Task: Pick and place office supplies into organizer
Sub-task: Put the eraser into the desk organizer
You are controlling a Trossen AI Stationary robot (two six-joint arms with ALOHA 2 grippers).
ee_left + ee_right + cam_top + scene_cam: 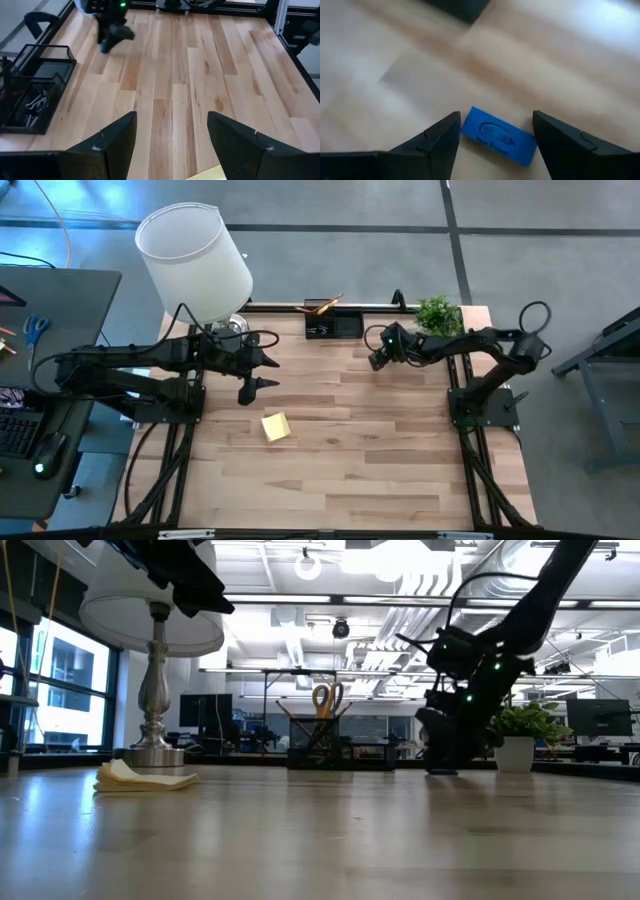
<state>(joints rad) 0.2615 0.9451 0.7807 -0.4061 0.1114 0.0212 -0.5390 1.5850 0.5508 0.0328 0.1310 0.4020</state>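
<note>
Blue eraser (499, 136) sits between the spread fingers of the right claw (495, 137), which holds it by its ends and hangs low over the wood table, near the organizer (333, 326) and beside the plant (438, 314). The risk, judging from here: the eraser sits askew to the fingers, so a tighter squeeze could spin it or squirt it out across the smooth boards. Right arm reaches inward from its base, wrist pitched down. Left claw (172, 137) waits part open and empty above the table, the sticky pad (276, 426) just below it, lamp (195, 258) behind.
</note>
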